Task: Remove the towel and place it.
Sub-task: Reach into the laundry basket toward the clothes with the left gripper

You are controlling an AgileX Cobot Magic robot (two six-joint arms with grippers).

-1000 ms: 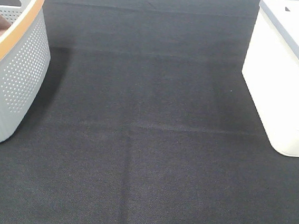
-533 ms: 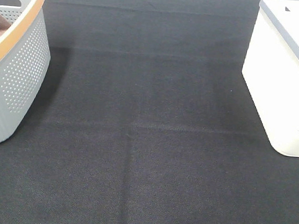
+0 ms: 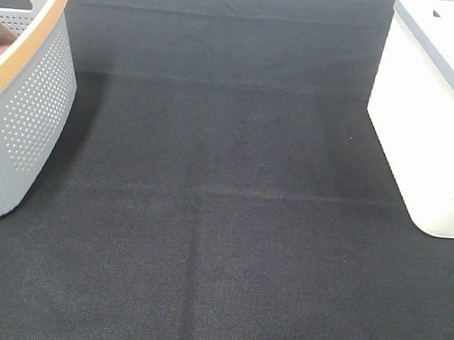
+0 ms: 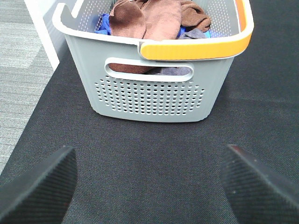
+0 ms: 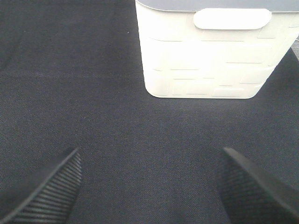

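Over the last second nothing had changed in the high view. The grey basket (image 3: pixel 23 118) stood at the left edge of the dark surface (image 3: pixel 222 218) and the white bin (image 3: pixel 423 141) at the right edge, as before. The stretch between them held nothing, and neither arm had come into that view.

The towel (image 4: pixel 145 18) lay on top of the heap inside the basket, a reddish-brown fold beside a blue cloth (image 4: pixel 103 23) and other brown cloth. Where the towel ended and the other brown cloth began could not be made out. From the high camera only a sliver of brown showed over the basket's rim.

The left claw (image 4: pixel 149 186) hung with its jaws spread wide and nothing between them, well above the surface, short of the basket's holed wall and facing it. The right claw (image 5: pixel 149 186) was just as wide and just as empty, and it faced the white bin from a little way off.

Since nothing had moved, the task had probably not yet started: the towel was untouched. The left claw, being nearer, seemed the likelier one to rise over the rim and reach down for it. The white bin was perhaps where the towel was meant to go.
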